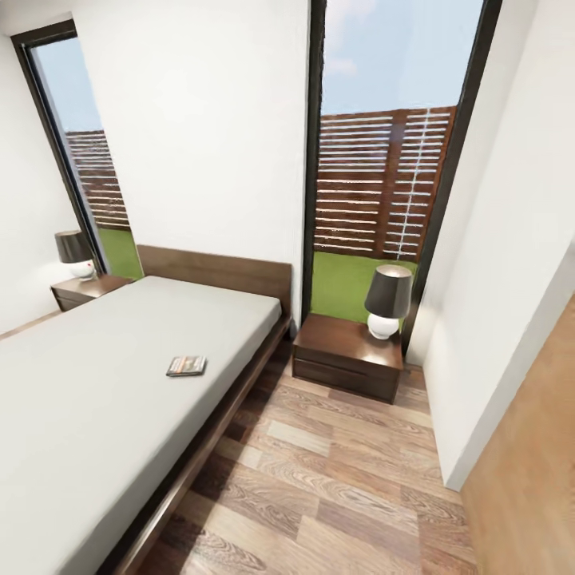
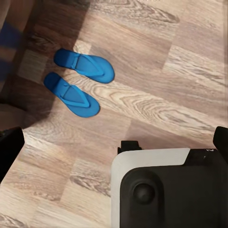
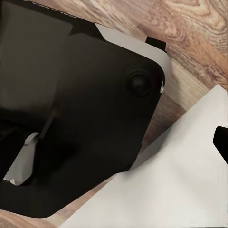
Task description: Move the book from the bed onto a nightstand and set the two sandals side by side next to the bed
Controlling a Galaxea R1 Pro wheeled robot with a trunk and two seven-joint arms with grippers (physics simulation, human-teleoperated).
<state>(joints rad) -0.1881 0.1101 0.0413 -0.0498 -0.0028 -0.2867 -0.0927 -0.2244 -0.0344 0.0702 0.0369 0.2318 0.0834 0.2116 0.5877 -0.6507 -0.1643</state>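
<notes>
Two blue sandals (image 2: 78, 80) side by side, wood-plank floor (image 2: 161, 80)

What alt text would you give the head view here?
A small book lies flat on the grey mattress of a low dark wooden bed. A nightstand with a dark-shaded lamp stands right of the headboard before a tall window; a second nightstand with a lamp stands at the far side.

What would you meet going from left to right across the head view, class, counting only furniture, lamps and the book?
Left lamp → left nightstand → bed → book → right nightstand → right lamp.
</notes>
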